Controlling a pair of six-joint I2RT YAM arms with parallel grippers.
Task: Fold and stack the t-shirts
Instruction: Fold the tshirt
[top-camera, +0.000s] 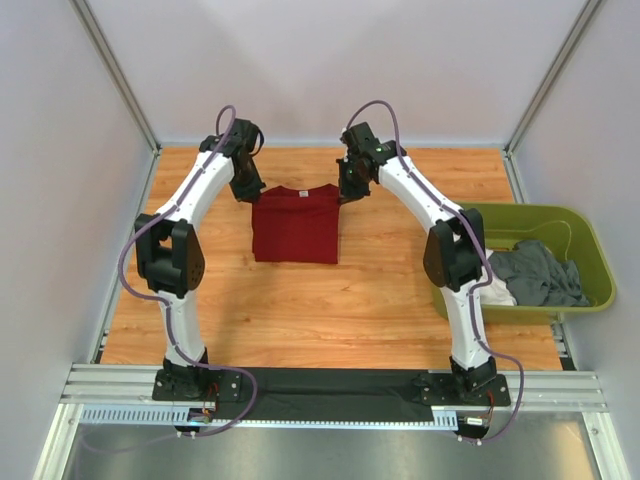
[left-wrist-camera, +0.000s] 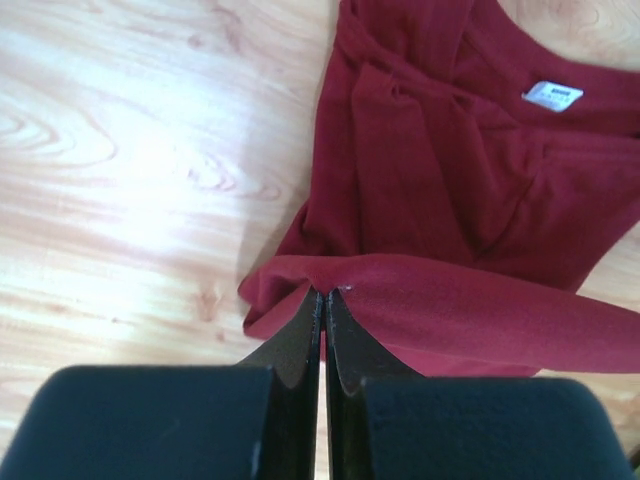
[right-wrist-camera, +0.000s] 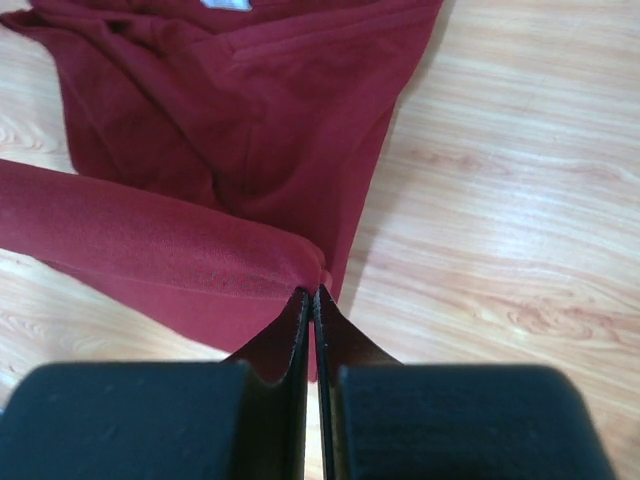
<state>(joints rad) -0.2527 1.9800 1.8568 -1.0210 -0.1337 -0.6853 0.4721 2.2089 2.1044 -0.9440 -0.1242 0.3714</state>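
Note:
The dark red t-shirt (top-camera: 296, 222) lies partly folded on the wooden table, collar toward the far side. My left gripper (top-camera: 250, 190) is shut on its far left corner; in the left wrist view the gripper (left-wrist-camera: 322, 292) pinches a lifted red edge, with the white neck label (left-wrist-camera: 552, 95) beyond it. My right gripper (top-camera: 348, 190) is shut on the far right corner, and the right wrist view shows the gripper (right-wrist-camera: 314, 290) clamping a raised fold of the red shirt (right-wrist-camera: 250, 130). A dark grey t-shirt (top-camera: 540, 275) and a white t-shirt (top-camera: 497, 292) lie in the tub.
The olive-green plastic tub (top-camera: 560, 215) stands at the table's right edge, beside the right arm. Pale walls close in the table on the left, right and far sides. Bare wood (top-camera: 330, 310) shows between the red shirt and the arm bases.

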